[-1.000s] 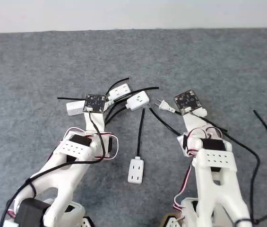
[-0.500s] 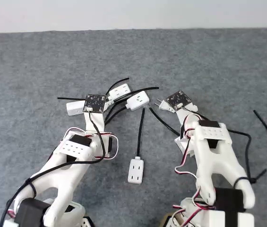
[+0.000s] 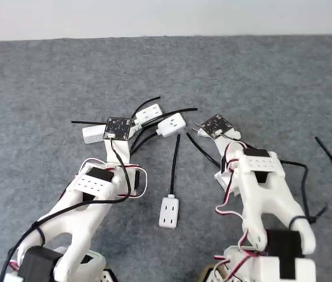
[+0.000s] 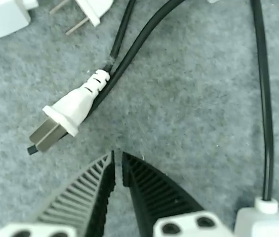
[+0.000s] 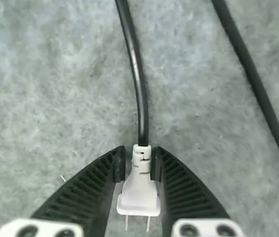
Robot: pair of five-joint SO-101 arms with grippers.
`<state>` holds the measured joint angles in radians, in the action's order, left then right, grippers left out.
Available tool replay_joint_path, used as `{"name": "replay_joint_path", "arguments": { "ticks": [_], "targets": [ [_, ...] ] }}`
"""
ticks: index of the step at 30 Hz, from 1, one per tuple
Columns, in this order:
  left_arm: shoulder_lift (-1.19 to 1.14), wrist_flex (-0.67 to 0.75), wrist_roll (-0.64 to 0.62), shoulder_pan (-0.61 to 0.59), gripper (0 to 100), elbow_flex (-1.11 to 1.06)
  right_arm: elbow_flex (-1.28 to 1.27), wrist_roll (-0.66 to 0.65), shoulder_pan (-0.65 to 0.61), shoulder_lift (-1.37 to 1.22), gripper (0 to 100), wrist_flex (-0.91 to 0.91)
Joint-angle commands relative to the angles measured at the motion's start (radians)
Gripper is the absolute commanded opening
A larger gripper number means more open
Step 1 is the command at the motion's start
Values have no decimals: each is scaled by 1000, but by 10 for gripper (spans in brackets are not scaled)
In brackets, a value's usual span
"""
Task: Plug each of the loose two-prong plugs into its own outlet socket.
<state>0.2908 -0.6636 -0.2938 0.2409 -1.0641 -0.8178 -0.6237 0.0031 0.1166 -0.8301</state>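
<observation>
A white plug (image 5: 138,190) is pinched between the fingers (image 5: 92,190) of the right gripper (image 5: 138,150), one finger on each side. Its two prongs are pointed back toward the wrist. Its black cable (image 5: 137,74) is laid out away from the gripper over the grey mat (image 5: 40,74).

The fingers (image 4: 146,185) of the left gripper (image 4: 118,157) are pressed almost together, and nothing is held between them. A second plug (image 4: 67,111) is found on the mat just past the fingertips and is not touched by them. Its two prongs are pointed off to one side. A third plug (image 4: 92,7) is seen farther off.

From above, a first socket (image 3: 171,124) is seen on the mat between the two wrists. A second socket (image 3: 168,211) is placed between the two arms, closer to their bases. A far socket (image 3: 149,111) is set just behind the first one.
</observation>
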Motion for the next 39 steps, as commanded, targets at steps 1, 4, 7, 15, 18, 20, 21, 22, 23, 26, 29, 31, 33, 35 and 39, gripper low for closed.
{"name": "replay_joint_path", "arguments": {
  "ticks": [1, 4, 7, 15, 18, 20, 21, 22, 23, 26, 29, 31, 33, 35, 39],
  "targets": [
    [-2, 17, -2, -8, 27, 54, 135, -9, -4, -68, 93, -68],
    [-2, 17, -2, -8, 27, 54, 233, -9, -2, -165, 93, -139],
    [-2, 17, -2, -6, 27, 54, 272, -9, 5, -194, 93, -160],
    [-2, 17, -2, -6, 27, 54, 118, -14, -15, -47, 93, 1],
    [-2, 17, -2, -6, 27, 54, 71, -15, -21, -2, 94, 27],
    [-2, 17, -2, -6, 27, 54, 71, -15, -21, -5, 93, 28],
    [-2, 17, -2, -6, 27, 54, 71, -15, -19, -8, 91, 27],
    [-2, 17, -2, -6, 27, 54, 72, -15, -15, -10, 80, 25],
    [-2, 17, -2, -6, 27, 54, 74, -15, -7, -10, 58, 25],
    [-2, 17, -2, -6, 27, 54, 74, -15, 1, -10, 8, 25],
    [-2, 17, -2, -6, 27, 54, 74, -15, 10, -10, 8, 24],
    [-2, 17, -2, -6, 27, 54, 74, -14, 10, -10, 12, 24],
    [-2, 17, -2, -6, 27, 54, 74, -12, 8, -10, 31, 24],
    [-2, 17, -2, -6, 27, 54, 74, -11, 7, -8, 90, 24],
    [-2, 17, -2, -6, 27, 54, 69, -11, 5, -2, 139, 22]
  ]
}}
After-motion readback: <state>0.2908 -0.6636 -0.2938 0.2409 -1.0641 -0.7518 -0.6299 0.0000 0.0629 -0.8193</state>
